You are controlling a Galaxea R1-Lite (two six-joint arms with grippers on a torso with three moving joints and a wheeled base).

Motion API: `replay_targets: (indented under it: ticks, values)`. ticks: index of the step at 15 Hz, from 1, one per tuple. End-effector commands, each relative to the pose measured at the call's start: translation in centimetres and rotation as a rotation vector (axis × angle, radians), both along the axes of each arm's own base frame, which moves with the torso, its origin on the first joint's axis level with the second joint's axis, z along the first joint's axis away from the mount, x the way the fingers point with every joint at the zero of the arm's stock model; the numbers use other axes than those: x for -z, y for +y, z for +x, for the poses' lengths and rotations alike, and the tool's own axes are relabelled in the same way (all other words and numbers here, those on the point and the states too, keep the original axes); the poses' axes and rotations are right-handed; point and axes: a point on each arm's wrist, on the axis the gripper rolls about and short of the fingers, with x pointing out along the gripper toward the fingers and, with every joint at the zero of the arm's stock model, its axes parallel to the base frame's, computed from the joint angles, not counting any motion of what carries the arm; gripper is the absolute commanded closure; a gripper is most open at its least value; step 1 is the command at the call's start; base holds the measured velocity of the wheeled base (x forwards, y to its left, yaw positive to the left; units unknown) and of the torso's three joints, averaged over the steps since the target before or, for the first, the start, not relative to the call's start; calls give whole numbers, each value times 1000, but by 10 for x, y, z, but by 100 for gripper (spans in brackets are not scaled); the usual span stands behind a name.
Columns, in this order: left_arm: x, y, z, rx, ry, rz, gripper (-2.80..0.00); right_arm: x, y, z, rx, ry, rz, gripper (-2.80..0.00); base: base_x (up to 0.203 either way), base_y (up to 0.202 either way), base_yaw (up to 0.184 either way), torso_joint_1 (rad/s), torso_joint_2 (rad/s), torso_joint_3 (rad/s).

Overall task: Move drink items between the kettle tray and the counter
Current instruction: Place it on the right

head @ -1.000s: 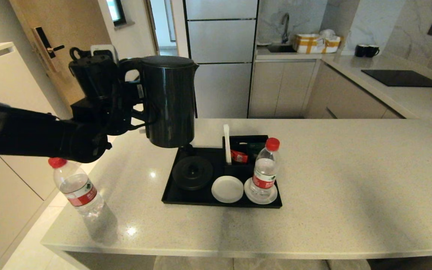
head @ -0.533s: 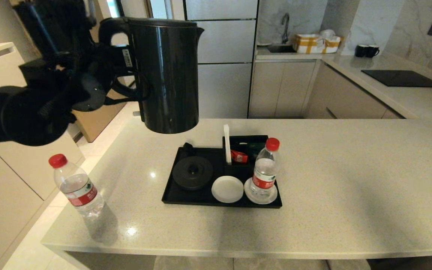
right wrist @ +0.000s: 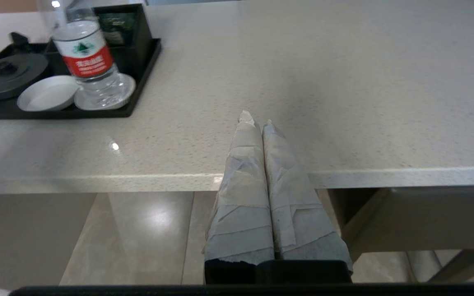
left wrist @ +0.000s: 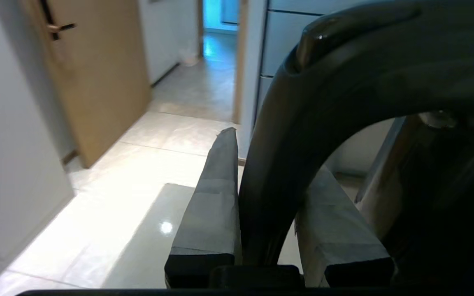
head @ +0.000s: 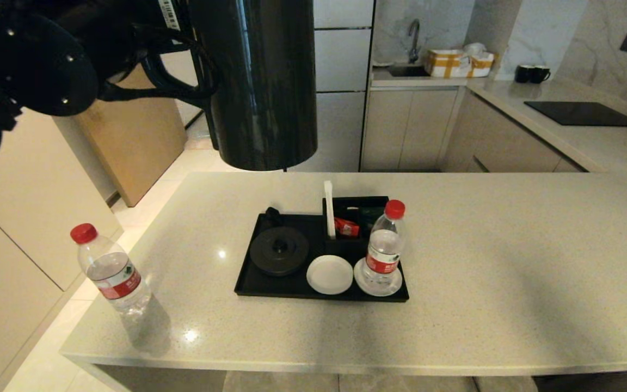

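A broad beige speckled stone counter (head: pixel 482 261) is filling this kitchen view, bearing a shallow black rectangular tray (head: pixel 248 286). The left gripper (left wrist: pixel 261 193) is clenching the loop handle of the tall glossy black electric kettle (head: pixel 262 81), carrying it high above the tray's round base, probably so it clears the red-capped clear plastic bottle (head: pixel 383 247) on a white coaster. The right gripper (right wrist: pixel 255 119), fingers pressed together, is idling at the counter's near edge.
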Motion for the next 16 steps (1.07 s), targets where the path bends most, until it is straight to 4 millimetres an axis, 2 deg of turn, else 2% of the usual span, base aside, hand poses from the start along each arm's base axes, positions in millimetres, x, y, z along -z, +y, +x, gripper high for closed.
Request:
replay_targets:
  ticks: [1,3,5,7,9,16]
  values:
    - [-9,-8,-28,79,-14,-11,0,0,0,0,0,0,0,0,0,0,0,0,0,0]
    - [-9,-11,-31,95,-7,-7,0,0,0,0,0,-2,0,0,0,0,0,0,0,0]
    - [-6,-29,-43,176,4,0,0,0,0,0,0,0,0,0,0,0,0,0,0,0]
    - [-5,-30,-43,183,6,1,0,0,0,0,0,0,0,0,0,0,0,0,0,0]
    - [-3,-46,-50,244,13,7,0,0,0,0,0,0,0,0,0,0,0,0,0,0]
    - [1,-60,-69,336,23,17,0,0,0,0,0,0,0,0,0,0,0,0,0,0]
